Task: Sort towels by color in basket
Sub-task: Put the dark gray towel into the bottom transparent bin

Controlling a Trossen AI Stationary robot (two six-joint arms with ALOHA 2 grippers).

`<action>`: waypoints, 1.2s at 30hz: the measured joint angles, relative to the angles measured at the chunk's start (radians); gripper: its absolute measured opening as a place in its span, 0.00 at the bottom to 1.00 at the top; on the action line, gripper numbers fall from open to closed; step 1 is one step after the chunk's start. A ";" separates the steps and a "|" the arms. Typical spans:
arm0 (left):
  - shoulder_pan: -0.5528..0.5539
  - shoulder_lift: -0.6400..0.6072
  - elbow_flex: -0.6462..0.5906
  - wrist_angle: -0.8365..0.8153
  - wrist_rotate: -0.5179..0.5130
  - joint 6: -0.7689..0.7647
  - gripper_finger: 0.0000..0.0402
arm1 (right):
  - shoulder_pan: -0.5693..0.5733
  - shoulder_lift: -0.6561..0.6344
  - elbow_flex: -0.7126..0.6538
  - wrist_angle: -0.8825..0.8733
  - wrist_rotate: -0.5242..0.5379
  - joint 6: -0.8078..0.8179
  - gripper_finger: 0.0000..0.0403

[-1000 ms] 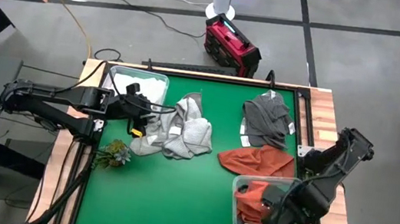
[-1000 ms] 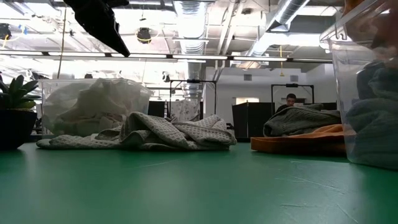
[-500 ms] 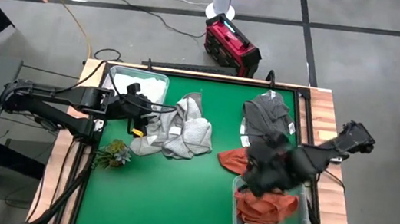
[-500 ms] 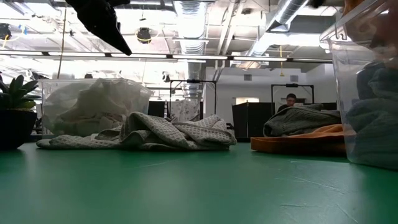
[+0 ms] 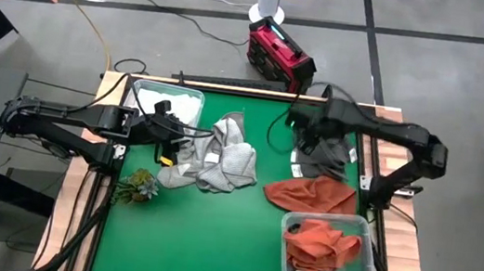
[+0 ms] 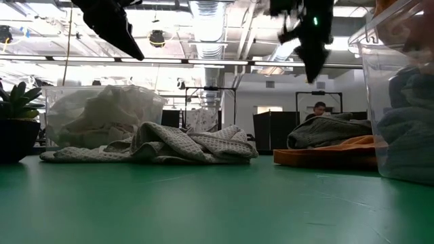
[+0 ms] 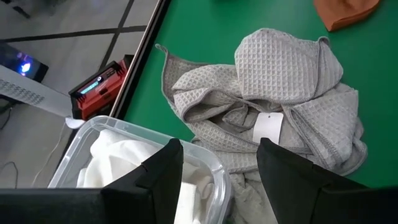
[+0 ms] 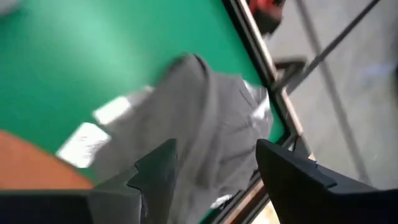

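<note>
**Both arms above the cloths, nothing held**

The right gripper (image 5: 298, 120) hangs over the far right of the green counter (image 5: 211, 225), beside the dark grey towel (image 5: 325, 145); its fingers (image 8: 158, 171) are spread and empty. The left gripper (image 5: 167, 135) hovers between the clear bin of white towels (image 5: 170, 100) and the light grey waffle towels (image 5: 220, 156), fingers (image 7: 165, 168) likewise apart with nothing between them. A rust orange towel (image 5: 311, 194) lies on the counter just in front of the dark grey one, touching it. More orange cloth fills the clear bin (image 5: 326, 248) at the near right. A small green plant (image 5: 137, 184) stands at the left edge.
</note>
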 joint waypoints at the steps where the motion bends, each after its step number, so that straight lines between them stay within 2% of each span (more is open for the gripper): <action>1: 0.000 0.000 0.000 0.000 0.000 0.006 0.49 | -0.050 -0.016 -0.041 0.036 -0.012 -0.023 0.63; 4: 0.000 0.000 0.000 0.003 0.000 0.019 0.49 | -0.177 -0.055 -0.155 0.145 -0.046 -0.074 0.63; 9: 0.000 0.000 0.000 0.020 0.000 0.038 0.49 | -0.315 -0.086 -0.302 0.302 -0.175 -0.193 0.63; 14: 0.000 0.000 0.000 0.020 0.000 0.040 0.49 | -0.369 -0.071 -0.407 0.405 -0.321 -0.287 0.61; 17: 0.000 0.000 0.000 0.023 0.000 0.036 0.49 | -0.369 -0.053 -0.436 0.413 -0.348 -0.292 0.50; 23: 0.000 0.000 0.000 0.032 -0.001 0.028 0.49 | -0.317 -0.061 -0.442 0.395 -0.419 -0.293 0.09; 27: 0.000 0.000 0.000 0.032 -0.001 0.021 0.49 | -0.247 -0.118 -0.391 0.350 -0.576 -0.270 0.08; 33: 0.000 0.000 0.000 0.032 -0.001 0.004 0.49 | -0.074 -0.284 -0.272 0.333 -0.654 -0.183 0.08; 36: 0.000 0.000 0.000 0.032 -0.001 0.004 0.49 | 0.028 -0.382 -0.204 0.344 -0.659 -0.111 0.08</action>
